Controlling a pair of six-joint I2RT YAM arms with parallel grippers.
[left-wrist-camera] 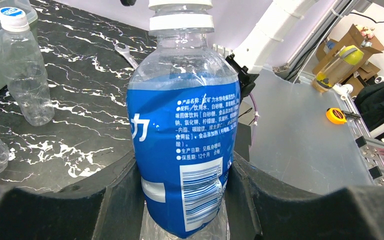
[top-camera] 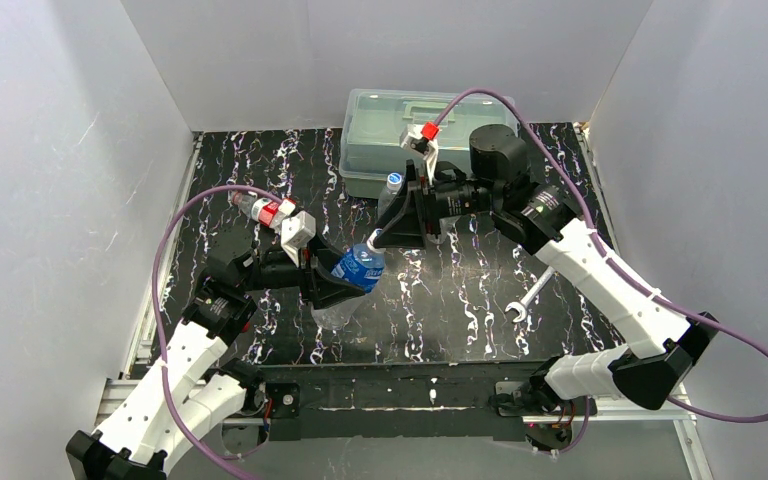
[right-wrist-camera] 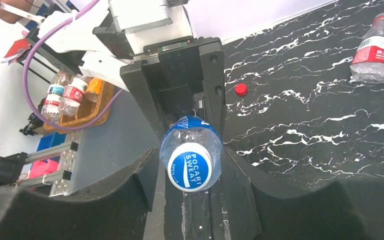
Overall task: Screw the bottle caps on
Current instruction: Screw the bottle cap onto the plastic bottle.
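Left gripper (left-wrist-camera: 185,200) clamped the blue-labelled clear plastic bottle (left-wrist-camera: 180,125) mid-frame, well off the black marbled mat's (top-camera: 460,300) edges; right gripper (top-camera: 380,238) straddled its blue-white cap (right-wrist-camera: 190,167), contact indeterminate; one further bottle (left-wrist-camera: 22,65) at left, two by the box, four total; one loose red cap (right-wrist-camera: 240,89).

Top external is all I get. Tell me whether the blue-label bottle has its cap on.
Observer: The right wrist view shows a blue and white cap sitting on the mouth of the blue-label bottle, with the fingers of the right gripper on either side of it. I cannot tell how far it is threaded.
Operator: Confirm the left grip.
Observer: In the left wrist view the left gripper is clamped on the lower part of the label.
Operator: Find the red cap.
Observer: The red cap lies loose on the table, apart from the red-label bottle, which lies on its side.
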